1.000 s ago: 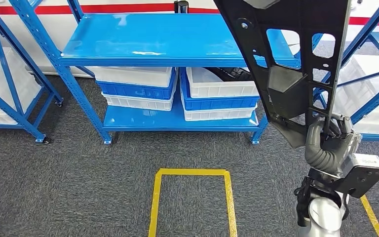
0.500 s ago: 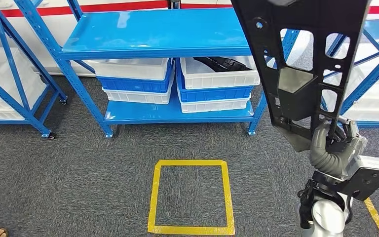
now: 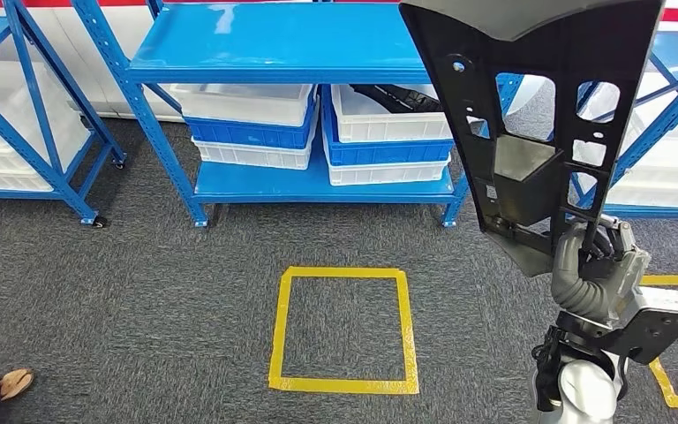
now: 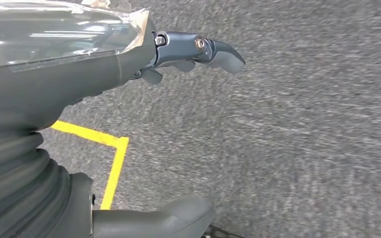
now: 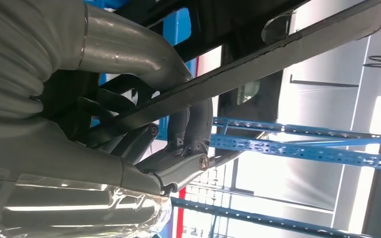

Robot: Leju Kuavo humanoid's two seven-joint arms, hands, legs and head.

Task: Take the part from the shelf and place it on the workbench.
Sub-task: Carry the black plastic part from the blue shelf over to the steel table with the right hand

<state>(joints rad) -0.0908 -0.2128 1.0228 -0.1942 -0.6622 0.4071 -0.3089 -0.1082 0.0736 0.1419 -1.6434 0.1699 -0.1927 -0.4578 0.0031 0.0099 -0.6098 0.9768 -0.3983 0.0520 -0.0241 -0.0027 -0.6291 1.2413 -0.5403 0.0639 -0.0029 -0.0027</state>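
Place: a warehouse or factory parts store
Racking: blue steel shelf (image 3: 282, 53) units side by side, one on castors
Storage: white and blue plastic bins (image 3: 252, 128) stacked on the lower shelf
Floor: grey industrial carpet (image 3: 141, 291) with a yellow tape square (image 3: 342, 329) marking a standing spot
Wall: white with a red stripe

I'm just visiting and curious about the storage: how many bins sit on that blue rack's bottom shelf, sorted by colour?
White bins: 4
Blue bins: 2
Total: 6, in two stacks side by side on the blue rack.
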